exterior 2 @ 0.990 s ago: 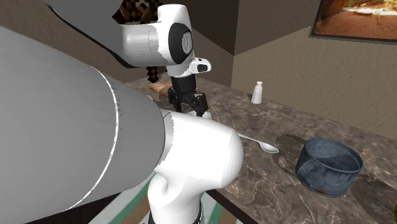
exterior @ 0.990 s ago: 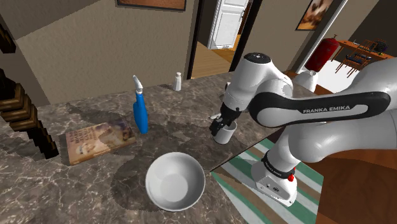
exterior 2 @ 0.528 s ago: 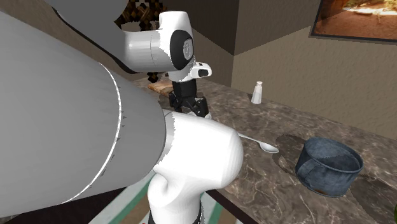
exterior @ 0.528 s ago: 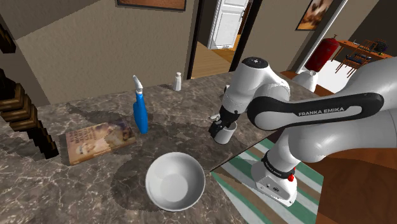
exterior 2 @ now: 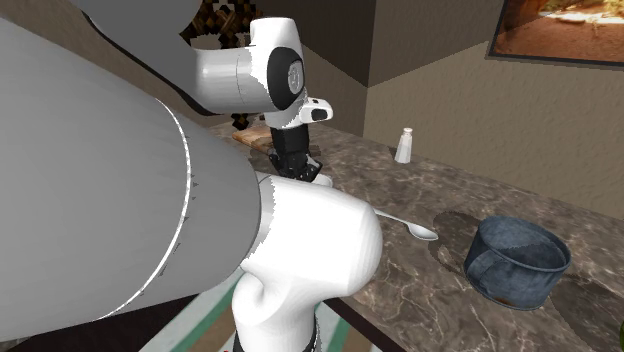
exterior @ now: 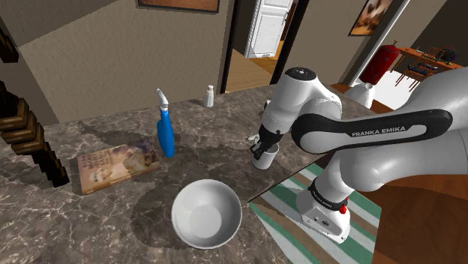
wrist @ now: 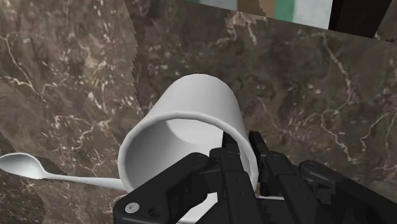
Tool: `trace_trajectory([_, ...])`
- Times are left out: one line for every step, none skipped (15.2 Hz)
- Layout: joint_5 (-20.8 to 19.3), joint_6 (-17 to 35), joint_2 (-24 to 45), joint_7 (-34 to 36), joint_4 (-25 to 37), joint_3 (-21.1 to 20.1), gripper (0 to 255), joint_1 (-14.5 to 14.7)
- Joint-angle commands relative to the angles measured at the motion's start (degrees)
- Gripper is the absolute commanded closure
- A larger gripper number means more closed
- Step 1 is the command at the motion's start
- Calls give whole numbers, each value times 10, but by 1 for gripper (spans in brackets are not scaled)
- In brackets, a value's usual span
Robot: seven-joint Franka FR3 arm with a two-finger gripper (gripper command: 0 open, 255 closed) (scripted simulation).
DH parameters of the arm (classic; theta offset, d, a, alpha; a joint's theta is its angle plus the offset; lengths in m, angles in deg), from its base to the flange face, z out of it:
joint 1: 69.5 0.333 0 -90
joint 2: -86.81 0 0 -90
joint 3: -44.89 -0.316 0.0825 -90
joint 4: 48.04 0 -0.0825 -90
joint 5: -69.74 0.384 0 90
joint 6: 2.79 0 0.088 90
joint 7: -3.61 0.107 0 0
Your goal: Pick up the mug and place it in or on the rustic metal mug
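Pinching white mug (wrist: 191, 105) by its rim, black pincer (wrist: 243, 147), spoon (wrist: 22, 167) beside, marble counter (wrist: 57, 57)

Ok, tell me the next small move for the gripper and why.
Probably a short straight lift. In the wrist view the gripper looks shut on the wall of the white mug, which stands on the marble counter next to a spoon; raising it first should clear both.

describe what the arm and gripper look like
The arm has rounded white shells with dark joints; a black band carries white FRANKA EMIKA lettering, and a small red dot sits near its base. The gripper is all black, with two blocky fingers.
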Motion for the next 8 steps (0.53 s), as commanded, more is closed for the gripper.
trace_trajectory([0, 0, 0, 0, 0, 0, 255, 0])
trace_trajectory([0, 0, 0, 0, 0, 0, 255, 0])
trace_trajectory([0, 0, 0, 0, 0, 0, 255, 0])
trace_trajectory([0, 0, 0, 0, 0, 0, 255, 0])
trace_trajectory([-2, -11, -7, -1, 5, 3, 255, 0])
trace_trajectory([-5, -22, -13, -1, 10, 6, 255, -1])
trace_trajectory([-7, -33, -19, -2, 15, 9, 255, -2])
trace_trajectory([-9, -44, -24, -3, 20, 11, 255, -2])
